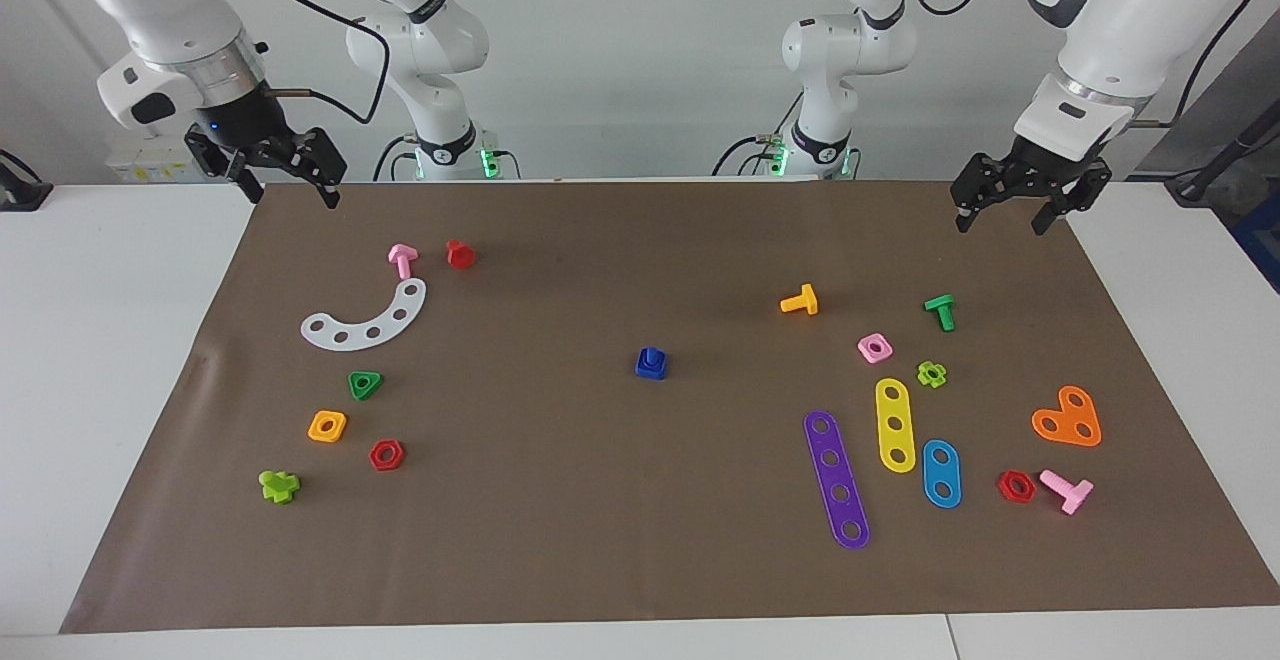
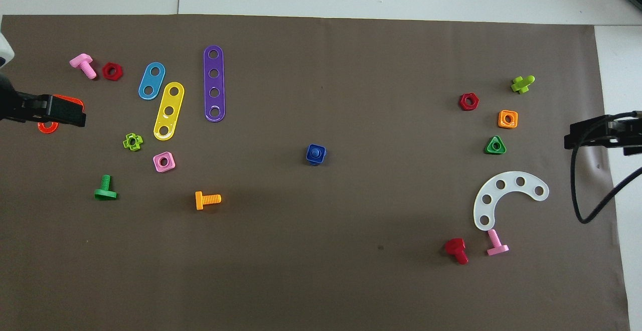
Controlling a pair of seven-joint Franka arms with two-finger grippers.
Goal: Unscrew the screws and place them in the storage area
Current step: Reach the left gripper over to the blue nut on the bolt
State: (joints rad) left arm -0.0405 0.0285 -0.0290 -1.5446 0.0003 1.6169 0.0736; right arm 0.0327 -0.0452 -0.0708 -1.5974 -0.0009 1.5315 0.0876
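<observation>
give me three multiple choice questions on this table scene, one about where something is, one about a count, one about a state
1. Where does the dark-blue bolt stand?
A. near the middle of the brown paper mat
B. on the white curved strip
C. in the right end effector

2. How many straight strips with holes lie on the mat?
A. one
B. three
C. five

3. What state is the left end effector in?
A. shut on the green bolt
B. open and holding nothing
C. pressed flat on the mat

Answers:
1. A: the bolt sits alone mid-mat, apart from both clusters of parts.
2. B: a purple strip, a yellow strip and a blue strip lie side by side.
3. B: its fingers are apart, raised over the mat's edge toward the left arm's end, with nothing between them.
</observation>
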